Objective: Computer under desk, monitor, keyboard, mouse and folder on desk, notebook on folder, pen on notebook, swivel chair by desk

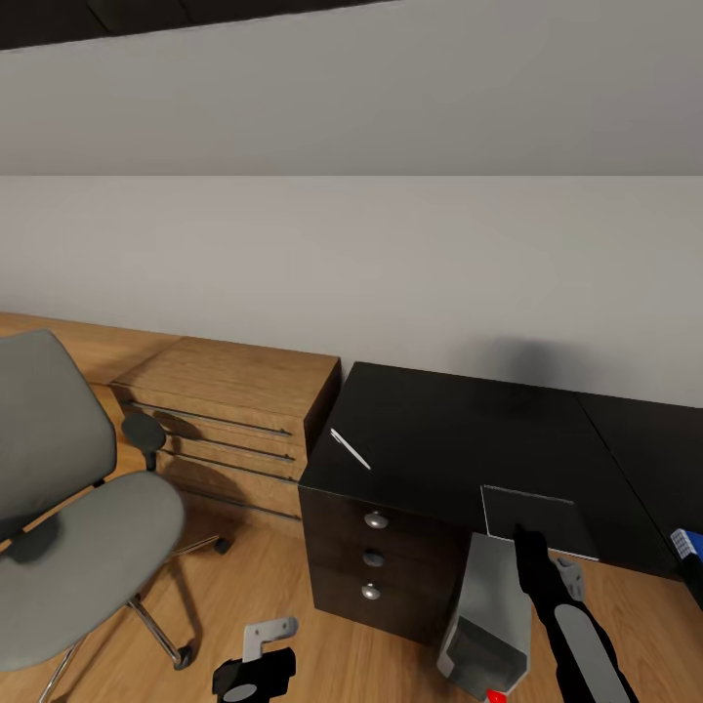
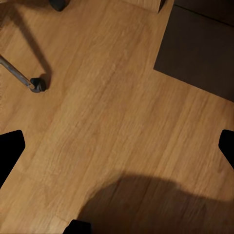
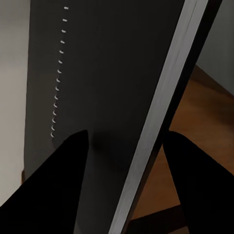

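The desk (image 1: 459,439) occupies the centre and right of the head view, a glossy black surface against the white sloped wall. Its drawer block (image 1: 376,561) with three round silver knobs faces the lower centre of the frame.

The swivel chair (image 1: 68,527) fills the left edge of the head view, with grey seat and back, and stands apart from the desk. One of its black casters (image 2: 38,85) appears at the upper left of the left wrist view.

A light-wood drawer cabinet (image 1: 229,420) stands between chair and desk, touching or just beside the desk's left end.

The computer (image 1: 488,615), a silver-grey tower, leans tilted at the lower centre-right, in front of the desk beside the drawer block. A red light (image 1: 496,697) shows at its lower end.

The notebook (image 1: 537,522) lies flat on the desk near its front edge.

The right gripper (image 3: 129,161) is spread, its fingers either side of the notebook's pale edge; contact cannot be determined.

The left gripper (image 2: 117,146) is spread above bare wood floor.

The folder (image 1: 685,543) shows as a blue corner at the right edge.

The pen (image 1: 350,449) lies on the desk's left part.
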